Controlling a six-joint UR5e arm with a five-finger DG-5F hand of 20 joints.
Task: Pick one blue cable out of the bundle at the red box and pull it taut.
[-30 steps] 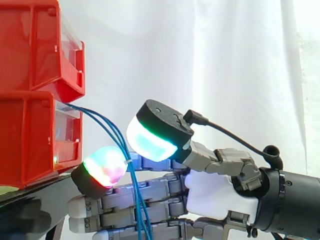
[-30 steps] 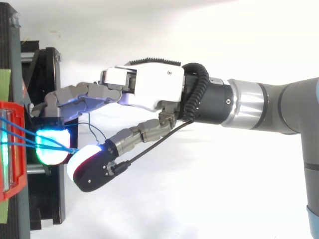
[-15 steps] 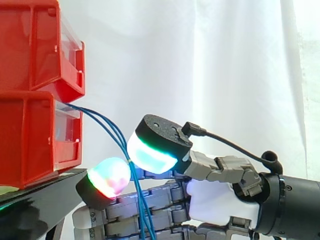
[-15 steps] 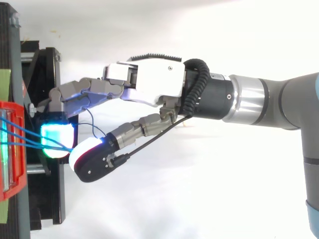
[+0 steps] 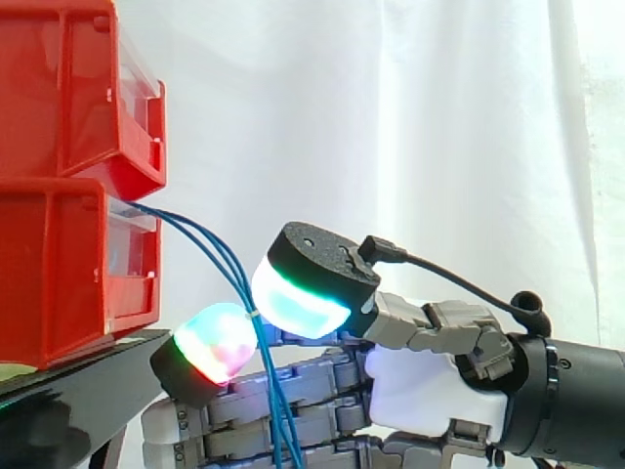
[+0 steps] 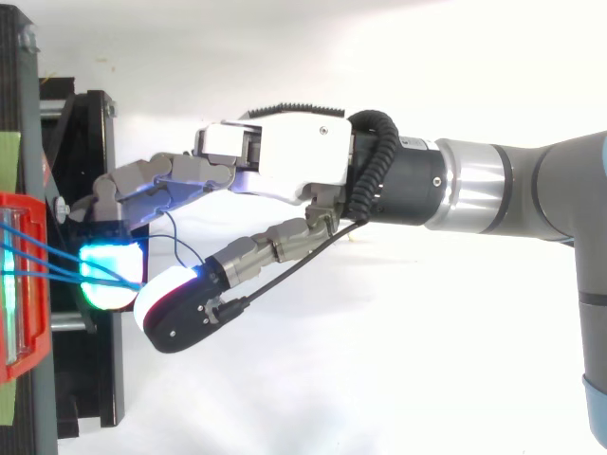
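Observation:
Several thin blue cables leave the front of the lower red box and hang down to the right. My hand reaches in from the right, level with the box's lower edge. A fingertip pad glowing red and green and the thumb's cyan-green pad meet on the cables at a small white tie. Seen from above, the blue cables run from the red box to a point pinched between the two pads, and my hand has its other fingers stretched toward the stand.
A second red bin sits on top of the lower one. Both rest on a black stand at the left. A white curtain hangs behind, and a white surface lies under the arm.
The hand has drifted slightly right and down, then settled. The two pads stay together on the cables.

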